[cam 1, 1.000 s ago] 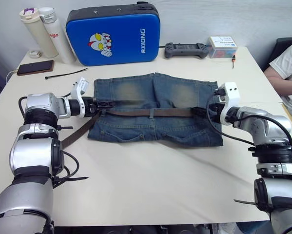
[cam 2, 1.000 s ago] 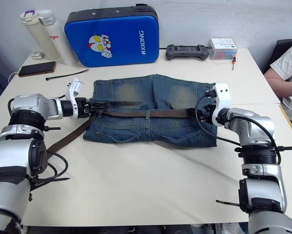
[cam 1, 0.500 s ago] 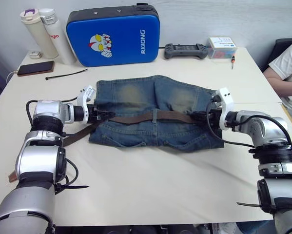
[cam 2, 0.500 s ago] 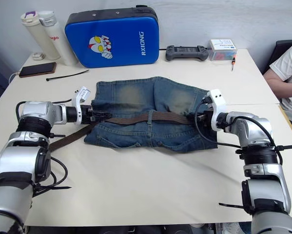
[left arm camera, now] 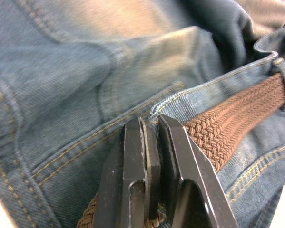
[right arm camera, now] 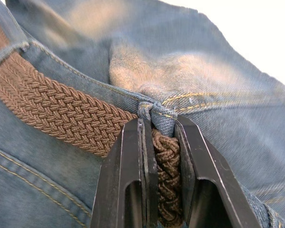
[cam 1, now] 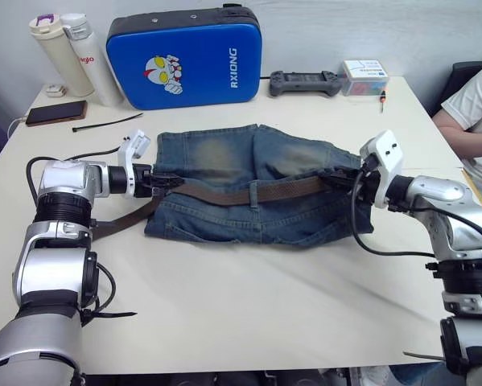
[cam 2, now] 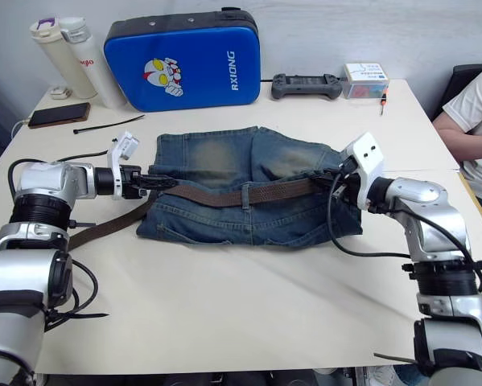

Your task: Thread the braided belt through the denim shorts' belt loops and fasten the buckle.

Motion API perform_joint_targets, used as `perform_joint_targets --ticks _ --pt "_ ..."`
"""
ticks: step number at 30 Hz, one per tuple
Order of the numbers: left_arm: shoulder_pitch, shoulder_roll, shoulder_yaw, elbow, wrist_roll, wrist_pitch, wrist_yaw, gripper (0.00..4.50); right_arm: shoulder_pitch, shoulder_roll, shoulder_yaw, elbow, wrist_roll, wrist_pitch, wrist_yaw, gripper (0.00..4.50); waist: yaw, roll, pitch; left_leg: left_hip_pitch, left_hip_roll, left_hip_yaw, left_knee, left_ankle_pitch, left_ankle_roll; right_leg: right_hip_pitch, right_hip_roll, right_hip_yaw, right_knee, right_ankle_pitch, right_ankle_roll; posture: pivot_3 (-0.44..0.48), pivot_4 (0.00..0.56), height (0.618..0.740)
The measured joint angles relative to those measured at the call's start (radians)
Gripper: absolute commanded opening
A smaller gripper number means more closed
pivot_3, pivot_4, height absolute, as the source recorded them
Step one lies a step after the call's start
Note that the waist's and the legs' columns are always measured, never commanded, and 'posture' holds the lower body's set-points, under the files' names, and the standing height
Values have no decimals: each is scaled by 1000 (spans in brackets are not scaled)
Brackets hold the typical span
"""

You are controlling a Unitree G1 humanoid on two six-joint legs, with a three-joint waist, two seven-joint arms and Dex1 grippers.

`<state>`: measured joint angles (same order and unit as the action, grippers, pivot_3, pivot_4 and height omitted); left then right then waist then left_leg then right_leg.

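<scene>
Right now the right gripper (right arm camera: 163, 142) is clenched on the braided belt (right arm camera: 61, 111) at a belt loop (right arm camera: 156, 114); the left gripper (left arm camera: 152, 137) pinches the belt beside the waistband of the denim shorts (cam 1: 257, 173). Spread on the table (cam 1: 241, 297), the shorts look limp and light, likely to bunch. The woven strap is pliable yet grippy; its free tail (cam 1: 116, 223) seems the better hold.
</scene>
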<state>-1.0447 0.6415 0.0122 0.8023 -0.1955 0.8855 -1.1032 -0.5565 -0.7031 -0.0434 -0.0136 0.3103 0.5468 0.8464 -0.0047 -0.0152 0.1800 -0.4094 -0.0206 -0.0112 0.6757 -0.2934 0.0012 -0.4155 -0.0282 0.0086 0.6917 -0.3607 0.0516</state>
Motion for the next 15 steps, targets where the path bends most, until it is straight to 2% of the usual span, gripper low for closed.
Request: perform_joint_targets --ticks 4,6,8,9,15 --pt "30 -4 8 -51 -17 27 12 0 31 1 27 -25 -39 23 -54 226 0 0 0 0 0 0 1 0 0 0 0 0 0 0 0 0 150 740" --pt "38 -8 8 -63 -19 33 18 0 31 10 27 -24 -42 43 -72 1232 0 0 0 0 0 0 1 0 0 0 0 0 1 0 0 0 150 740" --pt "40 -9 8 -73 -22 37 20 0 30 20 21 -22 -36 67 -89 1827 1 0 0 0 0 0 1 0 0 0 0 0 1 0 0 0 150 740" --pt "40 -9 8 -78 -24 37 22 0 30 24 17 -21 -32 78 -96 2346 1 0 0 0 0 0 2 0 0 0 0 0 1 0 0 0 150 740" --pt "40 -11 7 -79 -31 34 30 0 25 23 15 -19 -8 153 -84 2346 1 0 0 0 0 0 1 0 0 0 0 0 0 0 0 0 150 740"
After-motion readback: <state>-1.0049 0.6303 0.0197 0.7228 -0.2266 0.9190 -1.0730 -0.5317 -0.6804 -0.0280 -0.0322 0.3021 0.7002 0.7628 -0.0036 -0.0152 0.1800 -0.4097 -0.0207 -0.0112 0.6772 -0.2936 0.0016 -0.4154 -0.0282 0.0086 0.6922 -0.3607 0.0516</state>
